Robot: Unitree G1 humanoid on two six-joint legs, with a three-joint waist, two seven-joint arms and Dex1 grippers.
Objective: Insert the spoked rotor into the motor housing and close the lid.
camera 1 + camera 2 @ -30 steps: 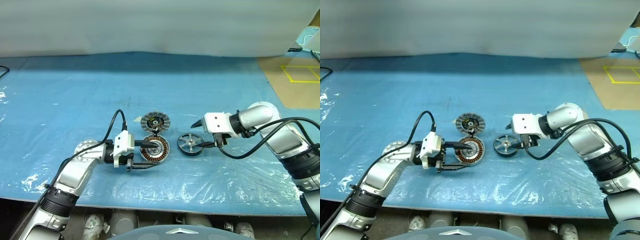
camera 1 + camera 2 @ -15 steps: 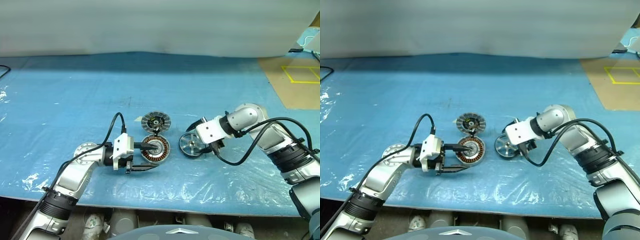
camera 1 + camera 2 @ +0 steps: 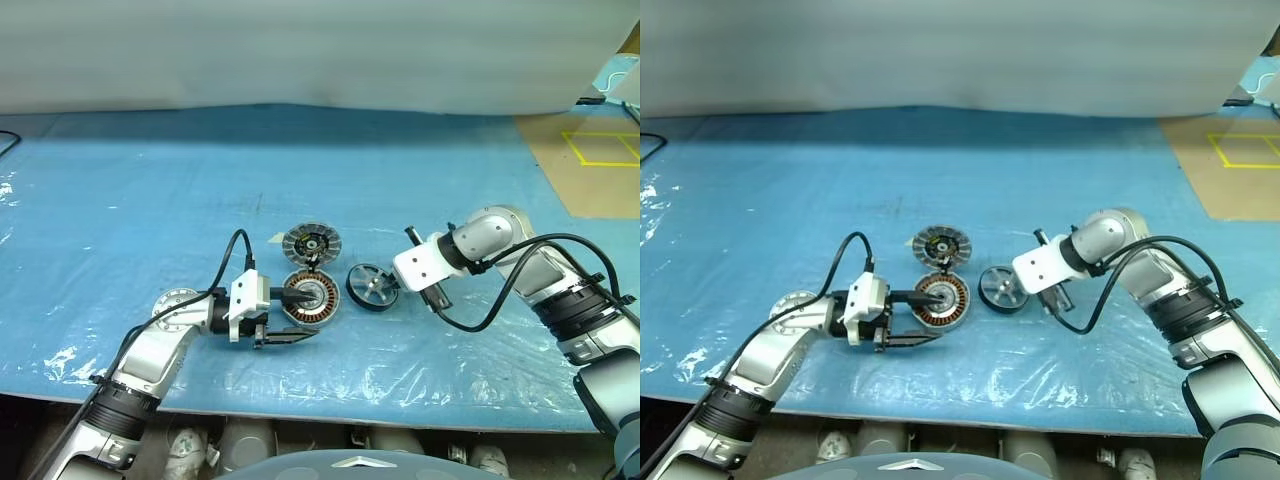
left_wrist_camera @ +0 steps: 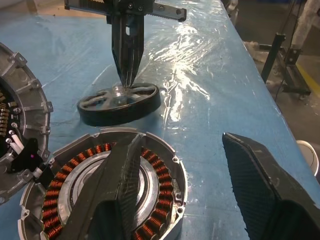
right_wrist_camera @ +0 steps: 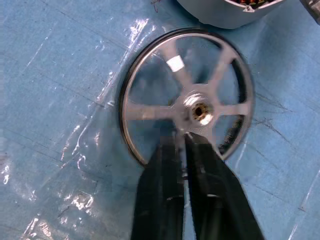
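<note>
Low in the centre of the left eye view, the left gripper is reaching in level from the lower left, its two black fingers standing spread. One finger is lying over the round motor housing with copper-brown windings around a silver hub; the other is hanging off its near edge. Just right of the housing, the small black-rimmed rotor with shiny silver spokes is tilted on the blue plastic-covered table. The right gripper is angling steeply down from the right, its fingers pressed together, the tips resting on the rotor's spoked face beside the hub. Farther up, just above the housing, the grey ribbed round lid with a black centre is standing open.
</note>
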